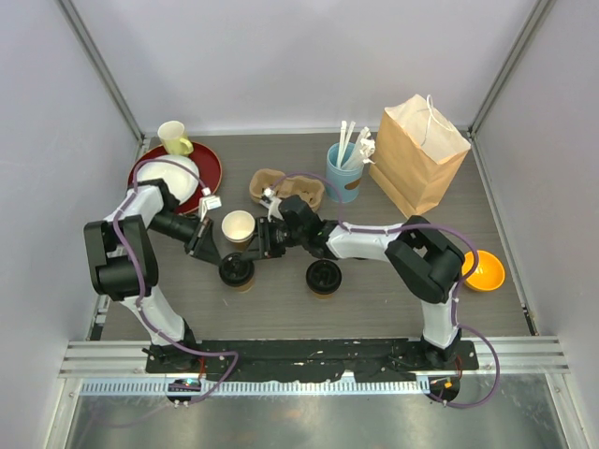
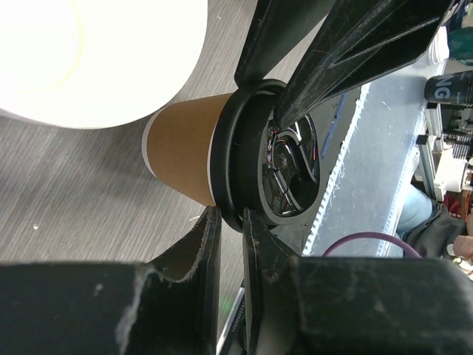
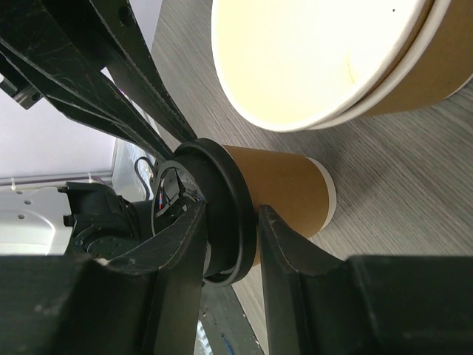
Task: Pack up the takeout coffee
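Your left fingers (image 2: 201, 255) are drawn narrow, pinching the black lid (image 2: 244, 155) of one lidded cup (image 2: 181, 151) at its rim. Your right fingers (image 3: 181, 251) clamp the same rim from the opposite side, so both pairs are closed on one cup. It stands directly between them, and its base looks to be down on the bench (image 1: 281, 313).

My reading is that two opposed grips at the lid load the stiff plastic rather than the soft paper wall. That would suit either seating the lid or lifting the cup without crushing it; the views don't settle which.

- The lidless cup (image 1: 238, 227) stands just beyond both sets of fingertips, close beside the held cup but apart from it.
- The second lidded cup (image 1: 323, 277) sits free, back beside the right wrist.
- The cup carrier (image 1: 285, 187) lies past the right fingers, and the paper bag (image 1: 421, 154) is well apart beyond that. These are probably where the coffee goes.

Writing: none shows on the cups, lids or bag. The only letters are a white "NG" on a dark object (image 2: 447, 89) at the edge of the left wrist view — the rest is cut off.
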Robot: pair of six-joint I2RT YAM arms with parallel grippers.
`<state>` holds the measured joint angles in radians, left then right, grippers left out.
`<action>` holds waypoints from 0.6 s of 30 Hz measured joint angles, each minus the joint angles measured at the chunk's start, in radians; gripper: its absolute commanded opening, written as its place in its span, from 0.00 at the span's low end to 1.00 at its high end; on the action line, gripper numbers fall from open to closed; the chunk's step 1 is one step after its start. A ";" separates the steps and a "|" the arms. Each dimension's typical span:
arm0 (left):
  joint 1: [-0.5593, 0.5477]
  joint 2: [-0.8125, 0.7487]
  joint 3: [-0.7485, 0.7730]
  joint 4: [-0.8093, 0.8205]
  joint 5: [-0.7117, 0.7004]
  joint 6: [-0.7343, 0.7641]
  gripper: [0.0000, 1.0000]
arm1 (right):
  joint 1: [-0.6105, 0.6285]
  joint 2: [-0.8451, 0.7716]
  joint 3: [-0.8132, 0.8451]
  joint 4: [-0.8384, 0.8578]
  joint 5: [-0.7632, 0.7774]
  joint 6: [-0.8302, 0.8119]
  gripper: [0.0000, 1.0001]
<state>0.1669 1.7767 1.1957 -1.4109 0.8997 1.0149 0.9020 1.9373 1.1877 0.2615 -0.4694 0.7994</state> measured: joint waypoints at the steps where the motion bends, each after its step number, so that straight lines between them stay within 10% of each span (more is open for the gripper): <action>1: -0.004 -0.002 -0.005 0.000 -0.001 0.003 0.11 | 0.000 -0.003 -0.004 0.000 -0.001 0.000 0.38; 18: -0.044 -0.021 -0.053 -0.004 -0.019 -0.038 0.00 | 0.006 -0.035 -0.056 0.022 -0.008 -0.003 0.38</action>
<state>0.1230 1.7554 1.1431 -1.4147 0.8806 0.9771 0.9081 1.9022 1.1320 0.2836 -0.4770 0.7959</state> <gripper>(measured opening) 0.157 0.379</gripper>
